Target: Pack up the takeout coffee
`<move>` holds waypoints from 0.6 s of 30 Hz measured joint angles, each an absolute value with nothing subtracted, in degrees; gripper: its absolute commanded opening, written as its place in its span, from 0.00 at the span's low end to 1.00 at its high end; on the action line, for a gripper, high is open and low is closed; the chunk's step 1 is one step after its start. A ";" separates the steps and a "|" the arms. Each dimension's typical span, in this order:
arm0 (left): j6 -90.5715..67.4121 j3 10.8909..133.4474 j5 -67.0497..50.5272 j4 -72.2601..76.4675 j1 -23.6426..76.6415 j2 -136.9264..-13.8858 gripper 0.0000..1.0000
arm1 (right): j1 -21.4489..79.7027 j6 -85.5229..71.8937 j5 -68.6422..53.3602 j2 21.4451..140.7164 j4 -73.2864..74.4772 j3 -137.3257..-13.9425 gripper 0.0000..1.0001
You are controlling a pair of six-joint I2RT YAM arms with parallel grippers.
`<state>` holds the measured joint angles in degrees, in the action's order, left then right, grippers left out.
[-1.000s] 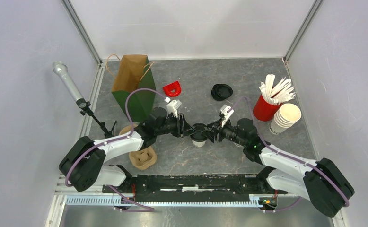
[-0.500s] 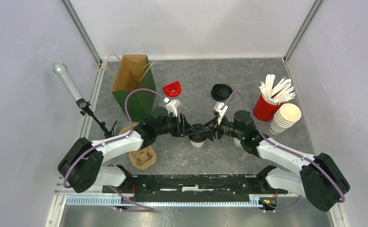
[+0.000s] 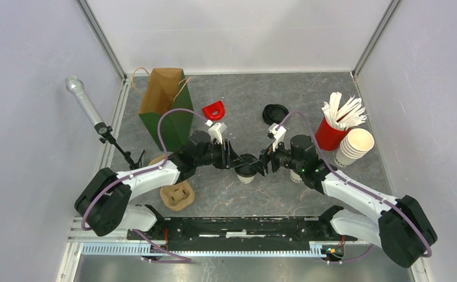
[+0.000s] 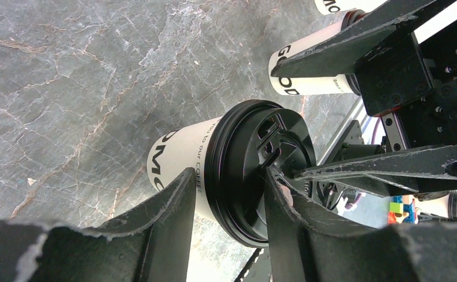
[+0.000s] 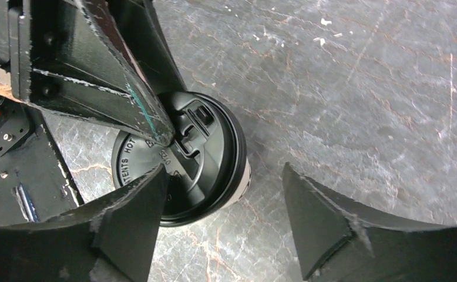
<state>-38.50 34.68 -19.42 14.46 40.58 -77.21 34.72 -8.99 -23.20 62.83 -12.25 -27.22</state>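
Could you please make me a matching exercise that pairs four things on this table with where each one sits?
Things:
1. paper bag
2. red cup
3. loose black lid
4. lidded coffee cup

Places:
A. in the very centre
B. back left, standing upright
C. right side, holding white sticks
D. back centre, lying flat

Pairs: 1-B, 2-C, 3-D, 4-A.
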 measured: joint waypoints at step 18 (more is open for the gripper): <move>-38.52 34.63 -19.40 15.07 40.69 -77.19 0.47 | 35.29 -16.75 -21.08 52.95 2.31 -30.17 0.60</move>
<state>-38.52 34.63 -19.40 15.07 40.69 -77.19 35.29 -16.75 -21.08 52.95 2.31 -30.17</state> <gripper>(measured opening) 0.473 0.599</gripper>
